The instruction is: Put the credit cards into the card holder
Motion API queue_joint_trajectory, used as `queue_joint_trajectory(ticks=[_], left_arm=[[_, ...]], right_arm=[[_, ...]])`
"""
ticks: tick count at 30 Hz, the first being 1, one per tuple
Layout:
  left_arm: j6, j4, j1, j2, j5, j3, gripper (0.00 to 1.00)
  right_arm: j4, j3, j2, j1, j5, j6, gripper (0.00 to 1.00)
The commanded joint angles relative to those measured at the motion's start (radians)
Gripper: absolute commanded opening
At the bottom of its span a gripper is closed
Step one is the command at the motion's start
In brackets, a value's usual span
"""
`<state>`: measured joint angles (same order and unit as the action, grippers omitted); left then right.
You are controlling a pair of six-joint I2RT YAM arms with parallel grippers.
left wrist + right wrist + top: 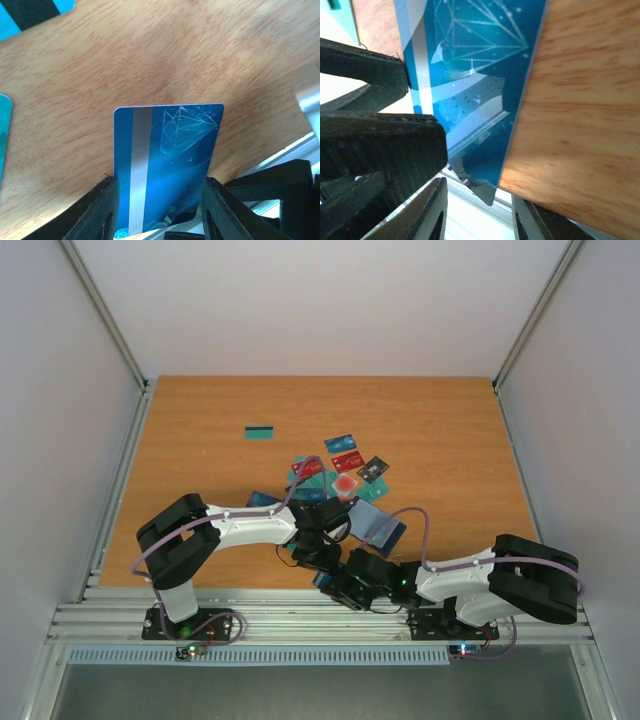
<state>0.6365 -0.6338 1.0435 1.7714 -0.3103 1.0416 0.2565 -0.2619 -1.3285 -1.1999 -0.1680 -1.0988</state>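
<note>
One blue card [167, 160], silver-striped, sits pinched by its long edges in the left gripper [159, 186] above the table's [200, 440] near edge, its lower corner between the right gripper's [479, 210] fingers, grip not discernible; other credit cards [340, 465] lie scattered mid-table, with the card holder [392, 532] just nearside.

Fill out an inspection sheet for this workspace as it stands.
Surface: wooden table, no damage seen.
Job's things: loose cards clustered mid-table; one teal card apart, farther back; blue card in the left gripper; dark blue card holder beside the pile, too small to tell whether open.
Clutter: nothing seen.
Grippers: left gripper clamps the blue card across its width; right gripper at that card's corner, grip unclear.
Cables: purple cables loop along both arms.
Surroundings: white walls, metal rails at the near edge.
</note>
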Motion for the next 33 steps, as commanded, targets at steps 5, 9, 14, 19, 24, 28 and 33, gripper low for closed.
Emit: queue_joint_trajectory(ticks=[5,9,14,19,24,28,33], left_arm=[[0.042,0.057,0.016,-0.001,-0.059,-0.044,0.46],[0.052,0.060,0.016,-0.005,-0.065,-0.046,0.46],[0.054,0.045,0.016,-0.024,-0.060,-0.043,0.46],[0.050,-0.003,0.016,-0.061,-0.029,-0.016,0.46],[-0.002,-0.132,-0.017,-0.135,0.048,0.089,0.54],[-0.058,-0.214,-0.090,-0.211,0.059,0.175,0.62],[-0.138,-0.247,-0.213,-0.332,-0.060,0.247,0.64]], right_arm=[[0.126,0.047,-0.087,0.028,0.020,-0.023,0.29],[0.126,0.046,-0.076,0.045,0.010,-0.007,0.21],[0.102,0.047,-0.046,0.061,-0.001,-0.001,0.09],[0.041,0.053,0.038,0.065,-0.014,-0.008,0.01],[-0.118,0.025,0.182,0.068,-0.029,0.041,0.01],[-0.421,-0.086,0.347,0.099,-0.024,0.176,0.01],[-0.731,-0.254,0.530,0.221,-0.081,0.387,0.01]])
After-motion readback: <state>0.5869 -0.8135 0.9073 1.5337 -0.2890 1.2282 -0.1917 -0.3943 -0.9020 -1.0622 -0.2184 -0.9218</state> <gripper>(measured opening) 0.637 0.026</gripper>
